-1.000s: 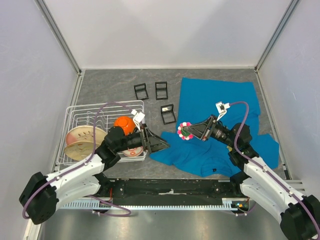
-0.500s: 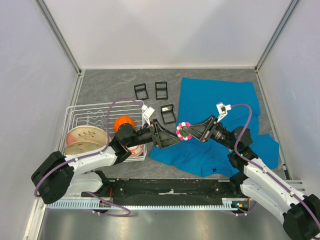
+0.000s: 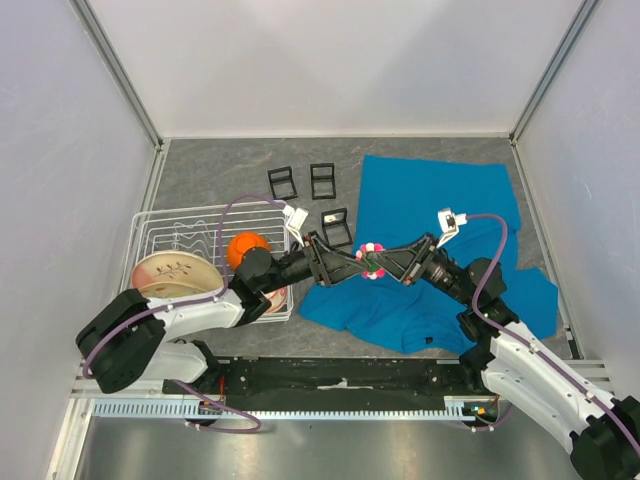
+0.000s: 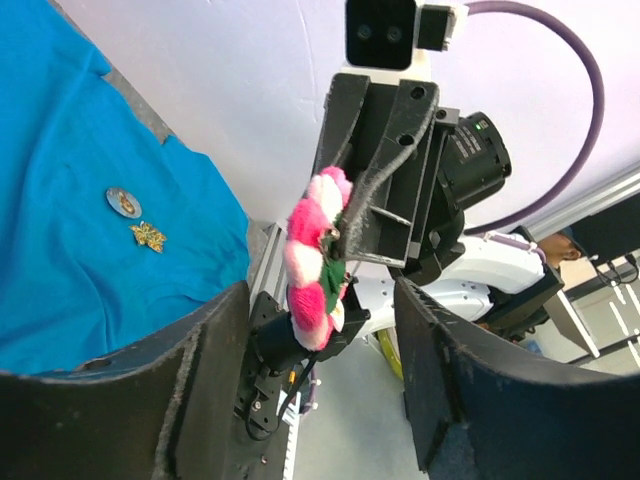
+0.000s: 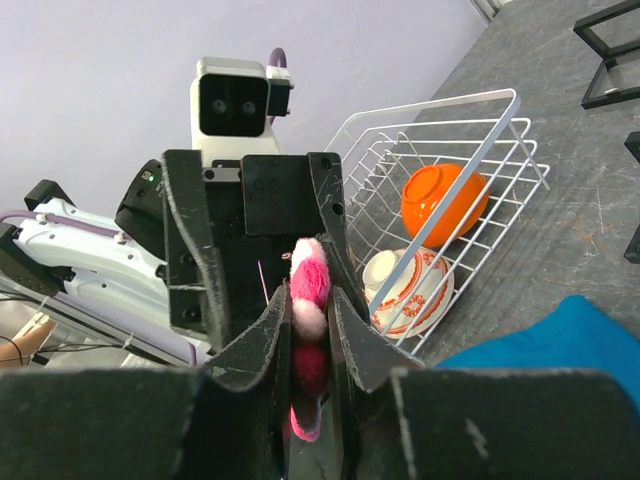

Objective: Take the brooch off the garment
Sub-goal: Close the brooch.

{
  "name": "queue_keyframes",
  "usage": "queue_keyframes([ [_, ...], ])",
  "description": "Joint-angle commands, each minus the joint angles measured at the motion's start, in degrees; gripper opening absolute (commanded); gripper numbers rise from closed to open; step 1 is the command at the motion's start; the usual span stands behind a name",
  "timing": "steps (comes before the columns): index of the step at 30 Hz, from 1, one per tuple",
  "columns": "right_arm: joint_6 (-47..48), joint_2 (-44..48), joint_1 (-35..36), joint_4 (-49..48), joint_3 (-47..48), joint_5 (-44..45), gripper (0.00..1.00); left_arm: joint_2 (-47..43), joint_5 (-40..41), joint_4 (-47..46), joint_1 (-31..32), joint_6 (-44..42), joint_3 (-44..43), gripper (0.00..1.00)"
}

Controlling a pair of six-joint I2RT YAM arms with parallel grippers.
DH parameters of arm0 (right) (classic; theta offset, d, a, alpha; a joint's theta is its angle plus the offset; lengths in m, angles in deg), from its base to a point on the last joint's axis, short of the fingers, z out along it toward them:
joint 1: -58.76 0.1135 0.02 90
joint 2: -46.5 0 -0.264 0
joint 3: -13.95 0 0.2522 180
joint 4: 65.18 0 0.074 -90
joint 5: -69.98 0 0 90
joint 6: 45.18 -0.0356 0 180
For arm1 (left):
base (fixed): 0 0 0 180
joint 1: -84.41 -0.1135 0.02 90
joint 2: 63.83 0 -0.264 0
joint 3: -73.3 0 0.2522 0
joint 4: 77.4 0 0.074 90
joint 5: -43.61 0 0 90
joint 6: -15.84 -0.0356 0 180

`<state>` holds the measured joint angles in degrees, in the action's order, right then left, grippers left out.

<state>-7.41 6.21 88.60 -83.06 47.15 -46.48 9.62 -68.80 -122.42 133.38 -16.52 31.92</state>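
Note:
The brooch is a pink and white pompom ring with a green centre. My right gripper is shut on it and holds it in the air over the left edge of the teal-blue garment. It shows squeezed between the right fingers in the right wrist view. My left gripper is open, its jaws standing on either side of the brooch with gaps. A round badge and a gold leaf pin sit on the garment.
A white wire dish rack at the left holds a plate, an orange bowl and a patterned bowl. Three small black frames stand on the grey table beyond the grippers.
My left arm has swung right from the rack until its open jaws flank the brooch. My right gripper, still holding the brooch, has shifted only slightly.

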Motion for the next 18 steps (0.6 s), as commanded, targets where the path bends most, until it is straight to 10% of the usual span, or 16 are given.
queue_keyframes([
  [1,0.9,1.53,0.74,-1.32,-0.9,2.81,0.0,2.66,3.25,-7.74,0.42,2.82,-1.56,0.63],
  [18,1.43,1.8,1.88,-0.88,-1.07,3.96,0.0,6.71,3.17,-16.45,0.69,5.9,-0.86,0.54],
])
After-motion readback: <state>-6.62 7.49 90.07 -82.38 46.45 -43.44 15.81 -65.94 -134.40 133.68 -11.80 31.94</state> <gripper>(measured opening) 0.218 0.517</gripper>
